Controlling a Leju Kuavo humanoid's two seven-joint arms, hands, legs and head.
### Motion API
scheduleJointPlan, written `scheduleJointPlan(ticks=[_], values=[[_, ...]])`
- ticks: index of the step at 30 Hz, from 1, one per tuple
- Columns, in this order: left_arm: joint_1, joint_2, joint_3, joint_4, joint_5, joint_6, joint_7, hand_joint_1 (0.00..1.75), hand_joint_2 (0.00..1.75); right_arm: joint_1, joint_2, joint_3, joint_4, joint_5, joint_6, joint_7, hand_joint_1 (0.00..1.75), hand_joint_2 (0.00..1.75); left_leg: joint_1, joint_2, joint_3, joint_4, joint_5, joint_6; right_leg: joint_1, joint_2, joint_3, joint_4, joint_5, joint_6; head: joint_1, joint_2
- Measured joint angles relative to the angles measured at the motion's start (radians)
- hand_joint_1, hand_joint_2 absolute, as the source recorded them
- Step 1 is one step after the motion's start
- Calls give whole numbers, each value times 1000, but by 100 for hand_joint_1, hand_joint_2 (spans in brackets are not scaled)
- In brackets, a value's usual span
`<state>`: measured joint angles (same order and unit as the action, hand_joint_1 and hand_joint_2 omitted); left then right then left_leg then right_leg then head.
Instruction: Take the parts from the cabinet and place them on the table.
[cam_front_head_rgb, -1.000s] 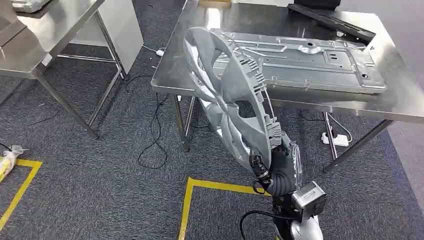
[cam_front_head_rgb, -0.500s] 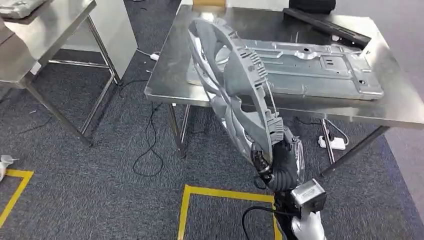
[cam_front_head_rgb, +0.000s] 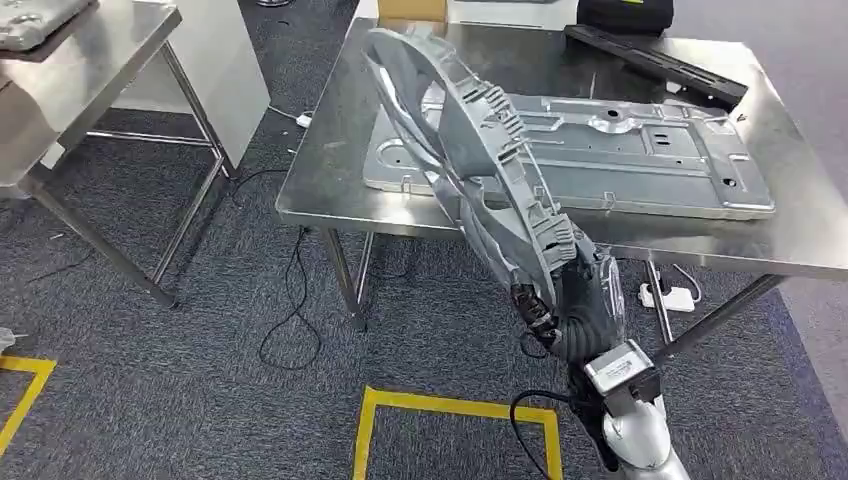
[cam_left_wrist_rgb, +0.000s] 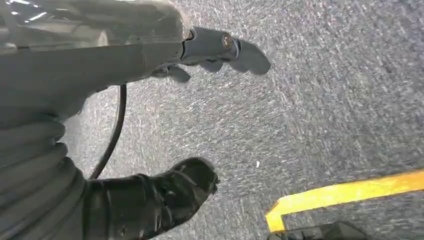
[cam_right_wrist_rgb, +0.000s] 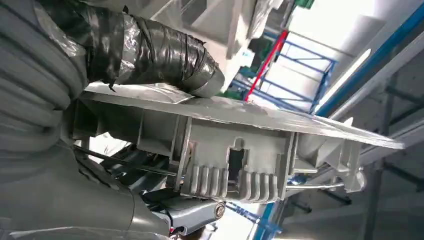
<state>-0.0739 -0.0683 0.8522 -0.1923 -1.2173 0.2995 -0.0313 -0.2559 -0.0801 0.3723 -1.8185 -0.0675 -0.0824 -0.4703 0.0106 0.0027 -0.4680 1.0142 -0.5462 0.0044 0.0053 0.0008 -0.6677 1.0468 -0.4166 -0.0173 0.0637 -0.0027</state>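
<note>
Your right hand (cam_front_head_rgb: 572, 300), low and right of centre, grips the round grey part (cam_front_head_rgb: 462, 160) by its lower rim, its length slanting up-left over the surface (cam_front_head_rgb: 330, 170) edge.

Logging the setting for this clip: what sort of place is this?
Probably a factory or workshop test area: stainless steel tables, a stamped metal panel on one, yellow floor tape on grey carpet.
</note>
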Motion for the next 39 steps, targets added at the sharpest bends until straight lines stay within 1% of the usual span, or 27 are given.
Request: scheduleJointPlan(ticks=[2,5,6,7,8,9,11,12,16,17,18,20,21,22,23,24,26,27,28,29,31,32,33,36,37,38,39], values=[[-1,0,0,0,-1,0,1,0,175,-5,-6,-6,-1,4,-1,1,175,175,3,-1,-19,59,-8,-1,-3,3,33,-16,-7,-13,0,0],[-1,0,1,0,-1,0,2,0,175,-18,-9,-13,-1,10,-2,2,175,175,3,-1,-156,260,-75,-2,2,3,61,-16,-32,-24,0,0],[1,0,1,0,-2,0,2,0,175,-19,-11,-16,-1,11,-2,4,175,175,3,-1,-192,292,-96,-5,5,5,72,-16,-43,-26,-1,0],[3,0,2,0,-2,0,2,0,175,-19,-14,-18,-1,12,-2,6,175,175,3,-1,-209,288,-91,-5,6,8,85,-15,-52,-26,0,0],[6,0,2,0,-2,0,2,0,175,-19,-17,-20,-1,13,-2,10,175,175,2,-1,-211,251,-62,-3,8,11,100,-15,-63,-25,-1,0],[7,0,2,0,-3,0,2,0,175,-19,-19,-21,-1,14,-2,11,175,175,1,-1,-200,191,-12,1,9,13,116,-15,-74,-24,0,0],[10,2,3,0,-3,0,3,0,175,-21,-24,-27,-1,14,-3,14,175,175,-5,-2,-175,48,134,16,10,12,134,-16,-97,-22,0,0],[9,4,5,0,-3,1,3,0,175,-24,-27,-29,0,15,-5,15,175,175,-11,-3,-179,39,97,17,13,15,144,-9,-104,-14,1,0],[8,3,5,0,-4,0,4,0,175,-31,-41,-44,0,24,-7,23,175,175,-8,-5,-143,10,113,34,10,15,151,-2,-111,4,0,0],[9,3,5,0,-4,-1,4,0,175,-32,-48,-45,0,30,-6,27,175,175,-7,-5,-129,0,112,36,5,12,140,29,-111,12,2,0],[7,3,5,0,-4,-2,4,0,175,-37,-54,-47,0,34,-6,30,175,175,-5,-5,-123,-3,108,40,2,10,106,83,-121,19,1,0],[4,3,5,0,-4,-3,4,0,175,-37,-66,-53,0,42,-7,31,175,175,-5,-5,-114,-3,98,43,-10,9,14,213,-170,33,1,0],[4,3,5,0,-4,-3,4,0,175,-36,-72,-56,2,46,-7,32,175,175,-4,-6,-107,-3,90,43,-17,8,-26,257,-195,39,1,0],[4,3,5,0,-4,-3,4,0,175,-34,-75,-60,3,50,-8,34,175,175,-2,-7,-97,-3,82,42,-23,7,-48,267,-195,45,1,0],[4,3,5,0,-4,-4,4,0,175,-33,-80,-64,5,54,-8,34,175,175,0,-8,-83,-3,73,38,-29,5,-49,238,-167,51,1,0],[5,3,5,0,-4,-5,4,0,175,-32,-84,-67,6,60,-9,35,175,175,4,-8,-69,-2,61,33,-34,3,-33,175,-115,56,1,0],[8,3,5,0,-9,-6,4,0,175,-33,-98,-72,9,71,-9,37,175,175,9,-8,-52,-1,38,17,-44,-3,12,17,16,65,2,0],[4,3,6,0,-10,-6,3,0,175,-34,-101,-76,13,72,-10,37,175,175,11,-9,-38,6,31,10,-36,-5,7,9,-15,63,2,0],[-1,3,6,0,-11,-6,3,0,175,-37,-104,-79,16,80,-11,40,175,175,9,-9,-43,2,27,2,-27,-6,8,7,-18,46,3,0],[0,3,6,0,-12,-6,3,0,175,-38,-108,-84,16,96,-13,46,175,175,9,-8,-43,-5,24,-5,-26,-3,10,6,-5,37,2,0],[1,3,6,0,-14,-6,3,0,175,-42,-118,-93,23,138,-23,62,175,175,12,-8,-25,1,26,-18,-27,2,27,0,-14,20,1,0],[1,3,6,0,-15,-6,2,0,175,-44,-125,-98,29,167,-30,69,175,175,15,-6,-29,18,14,-18,-27,1,39,-5,-16,12,1,0],[1,3,6,0,-19,-7,2,0,175,-52,-133,-103,38,198,-40,74,175,175,14,-6,-49,64,0,-17,-25,0,46,-6,-21,5,1,0],[-1,3,6,0,-30,-14,0,0,175,-73,-140,-109,69,331,-97,94,175,175,10,-6,-194,281,-87,-12,-10,1,54,-5,-34,-11,0,0],[0,3,6,0,-34,-18,-1,0,175,-81,-141,-109,90,399,-126,109,175,175,7,-7,-221,307,-89,-8,-5,4,59,-5,-39,-14,1,0],[2,3,6,0,-40,-22,-2,0,175,-92,-146,-109,111,453,-149,121,175,175,3,-7,-228,290,-61,1,1,6,66,-5,-44,-16,0,0],[4,3,6,0,-44,-22,-2,0,175,-105,-147,-110,132,502,-170,134,175,175,-3,-7,-216,238,-13,11,6,8,74,-5,-49,-18,0,0]])
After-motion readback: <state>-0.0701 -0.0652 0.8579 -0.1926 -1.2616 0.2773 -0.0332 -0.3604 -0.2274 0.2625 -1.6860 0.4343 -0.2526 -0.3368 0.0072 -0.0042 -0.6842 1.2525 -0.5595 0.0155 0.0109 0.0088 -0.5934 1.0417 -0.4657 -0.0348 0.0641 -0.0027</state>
